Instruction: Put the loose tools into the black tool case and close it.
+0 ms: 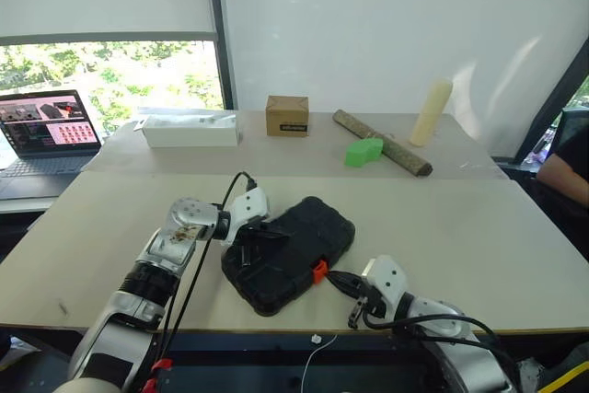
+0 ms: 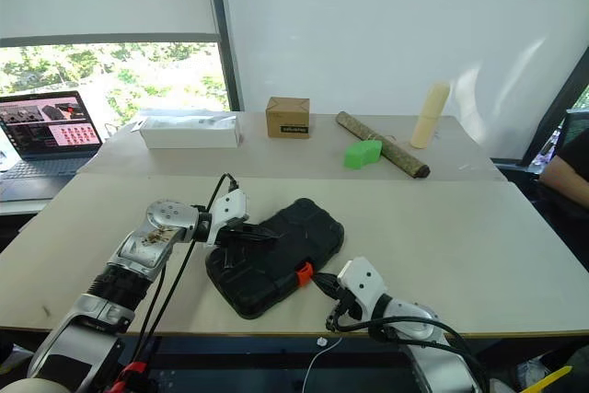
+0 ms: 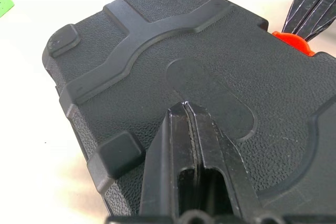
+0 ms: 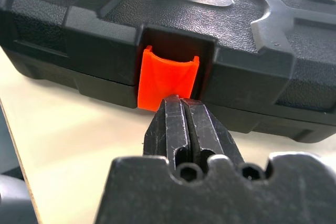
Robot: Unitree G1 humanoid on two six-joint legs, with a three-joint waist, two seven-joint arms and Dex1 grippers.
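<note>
You have one black tool case [image 1: 293,250] in front of you, lying flat and closed on the near table [image 1: 460,236], with its single orange latch [image 1: 319,271] on the edge facing the robot. No loose tools can be seen on the table.

Your left gripper [image 1: 247,248] has its two black fingers pressed together with nothing between them. Its tips rest on the textured lid of the case, near the middle of its length; in the left wrist view the closed fingers [image 3: 185,145] lie against the lid just short of the oval recess.

Your right gripper [image 1: 339,281] is likewise closed and empty, its two fingers [image 4: 181,124] shut tight side by side. The latch sits directly ahead of its tips, touching or all but touching them; the right wrist view does not settle which. The case lid rises just beyond the latch, and the left gripper's tips show farther on, across the lid.

Well beyond both grippers, on the far table, you can count one white box [image 1: 190,129], one brown cardboard box [image 1: 287,116], one bark log [image 1: 382,143], one green block [image 1: 363,152] lying against the log, and one pale cylinder [image 1: 431,112] standing upright. One open laptop [image 1: 46,133] sits far off beyond your left arm.
</note>
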